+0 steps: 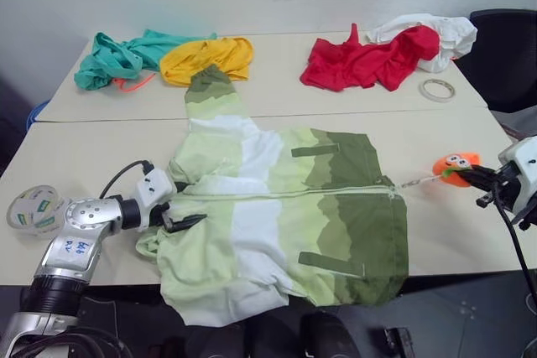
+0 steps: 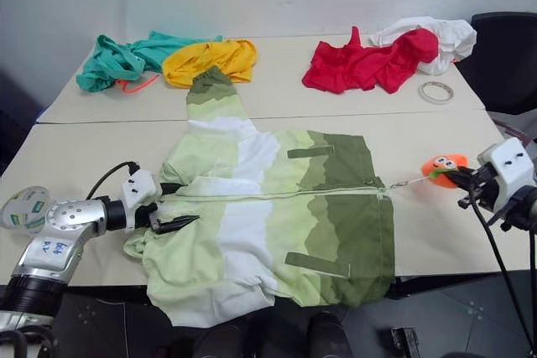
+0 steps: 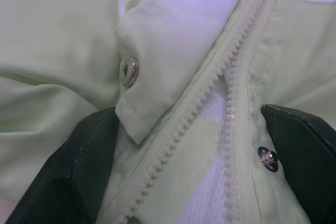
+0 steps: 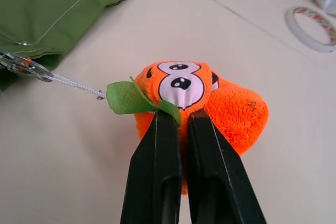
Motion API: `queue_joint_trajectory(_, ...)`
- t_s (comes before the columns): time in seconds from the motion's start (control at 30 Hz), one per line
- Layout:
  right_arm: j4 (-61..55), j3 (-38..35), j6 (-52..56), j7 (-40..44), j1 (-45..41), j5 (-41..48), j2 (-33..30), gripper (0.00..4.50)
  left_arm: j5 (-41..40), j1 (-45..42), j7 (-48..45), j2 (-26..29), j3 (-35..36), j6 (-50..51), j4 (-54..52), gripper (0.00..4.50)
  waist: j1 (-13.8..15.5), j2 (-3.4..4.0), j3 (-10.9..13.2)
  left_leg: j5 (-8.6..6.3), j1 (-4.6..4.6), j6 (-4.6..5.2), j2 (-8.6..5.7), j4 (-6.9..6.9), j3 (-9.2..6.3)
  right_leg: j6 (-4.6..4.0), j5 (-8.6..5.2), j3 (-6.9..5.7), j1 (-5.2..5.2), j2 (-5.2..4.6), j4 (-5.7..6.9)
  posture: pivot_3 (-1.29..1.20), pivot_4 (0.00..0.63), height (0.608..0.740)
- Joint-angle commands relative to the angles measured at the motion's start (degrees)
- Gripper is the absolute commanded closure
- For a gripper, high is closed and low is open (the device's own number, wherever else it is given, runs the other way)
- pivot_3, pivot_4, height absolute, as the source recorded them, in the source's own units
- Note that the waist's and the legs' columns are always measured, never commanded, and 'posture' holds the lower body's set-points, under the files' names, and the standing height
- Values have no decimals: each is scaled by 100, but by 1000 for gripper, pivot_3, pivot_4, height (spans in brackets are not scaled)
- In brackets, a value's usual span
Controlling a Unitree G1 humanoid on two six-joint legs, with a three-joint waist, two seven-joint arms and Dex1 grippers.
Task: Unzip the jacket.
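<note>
The left gripper (image 1: pixel 186 222) is reaching level, fingers spread over the jacket (image 1: pixel 277 224) lying across the near table (image 1: pixel 101 148). Far right, the right gripper (image 4: pixel 181 124) is pinching the orange toy pull (image 4: pixel 210 100), cord taut.

L gripper (image 1: pixel 189 222): jaws wide, low, pointing inward | R gripper (image 1: pixel 471 178): jaws clamped, arm prob. stretched outward
</note>
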Motion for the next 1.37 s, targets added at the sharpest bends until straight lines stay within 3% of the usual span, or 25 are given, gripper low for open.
queue_joint_trajectory(0.03, 128, -133, -371, -313, -268, -143, -187, 4471, 710, 190, 133, 263, -251, -188, 630, 0, 3, 2, -1, 3, 0, -5, 0, 0, 0, 0, 0, 0, 0, 0, -1, 0, 150, 740)
queue_joint_trajectory(0.23, 679, 77, -682, -653, -756, -515, -329, 4471, 785, 236, 455, 242, -202, -787, 1126, 0, -15, 29, -18, 7, 3, -13, 2, -3, 0, 0, 0, 1, 1, 0, -3, 0, 150, 740)
queue_joint_trajectory(0.33, 560, 162, -323, -382, -830, -234, -211, 4471, -25, 208, 319, -77, 190, -405, 846, 0, -22, 46, -28, 5, 11, -6, 2, -20, 0, -1, -1, 2, 0, 0, -4, 0, 150, 740)
queue_joint_trajectory(0.47, 102, 202, -56, -12, -496, 62, -113, 3408, -517, 242, 189, -186, 511, 193, 355, 0, -11, 35, -21, 9, 2, -10, 5, -26, -1, -1, -1, 0, -9, 3, -4, 0, 150, 740)
queue_joint_trajectory(0.63, 16, -453, -1100, 95, 80, 277, -35, 1744, -1536, 418, -201, -61, 1252, 905, -601, 0, 3, -14, 10, 15, -32, -20, 4, -19, -1, -1, 0, -3, -28, 3, -15, 0, 150, 740)
queue_joint_trajectory(0.8, -459, -1002, -1421, 1255, 578, 1304, -66, 37, -1876, 898, -914, 451, 2039, 701, -1008, 0, -20, -46, 36, 13, -45, -18, 4, -22, -1, 4, 2, -8, -25, 7, -54, 0, 150, 740)
queue_joint_trajectory(1.0, -1525, 23, -795, 2285, 247, 1958, -51, 9, -1305, 1965, -1020, 799, 2310, 227, -1171, 0, -194, -50, 46, -2, -8, -3, 8, -49, 4, 4, 2, 3, -3, 5, -67, 0, 150, 740)
queue_joint_trajectory(1.1, -1897, 822, -1128, 2574, 244, 1826, 453, 9, -1189, 2609, -833, 618, 2489, 58, -1519, 0, -158, -71, 46, -6, -16, -7, 16, -62, -1, 1, 1, 4, -19, 5, -68, 0, 150, 740)
queue_joint_trajectory(1.37, -1669, 1319, -1957, 2535, 451, 1406, 1120, 9, -937, 3032, -322, 228, 2577, -442, -1874, 0, 16, -66, 55, -14, -38, -11, 5, -47, -6, -4, -1, -4, -22, -5, -84, 0, 150, 740)
